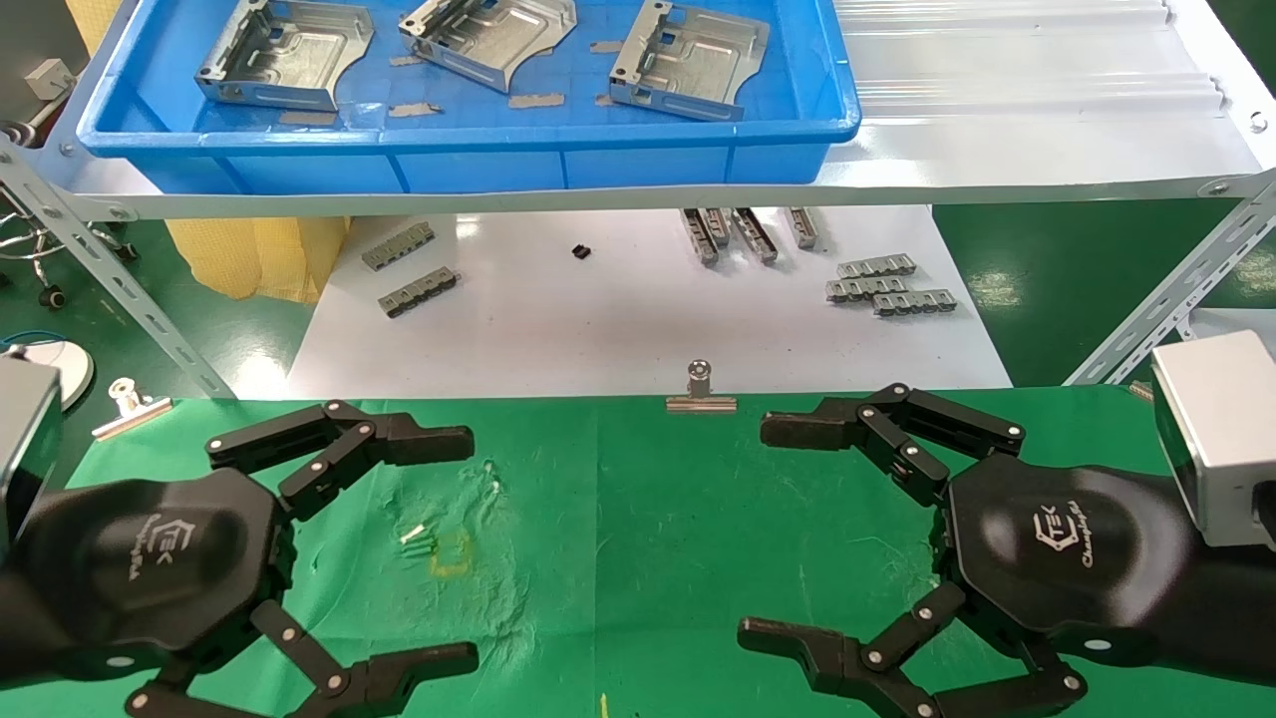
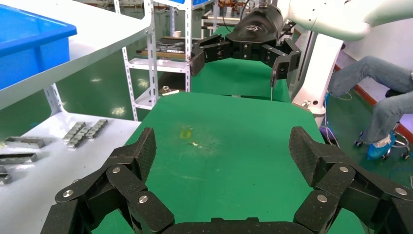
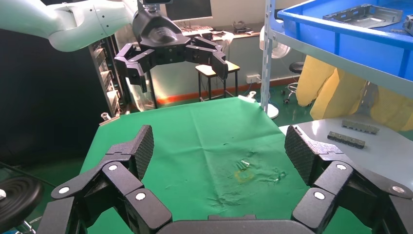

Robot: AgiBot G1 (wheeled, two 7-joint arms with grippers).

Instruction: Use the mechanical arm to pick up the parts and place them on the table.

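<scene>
1. Presently, the left gripper [image 1: 474, 543] hovers high over the table [image 1: 638, 519], jaws spread wide and holding nothing; its fingers point inward across the green cloth.
2. Opposite it, the right gripper [image 1: 753, 534] mirrors this pose, likewise spread wide and empty, so the two face each other over the bare middle of the cloth, probably a ready stance before any reach.
3. Three parts [image 1: 284, 55], [image 1: 488, 35], [image 1: 688, 55] lie apart from one another in the blue tray [image 1: 469, 150] on the raised shelf [image 1: 997, 160], beyond and above the cloth; none has yet been set down.
4. Small grey slotted strips [image 1: 887, 281] rest on the white board [image 1: 618, 319] under the shelf; they are not task items.
5. A binder clip [image 1: 701, 389] pins the cloth's far edge, keeping it flat.
</scene>
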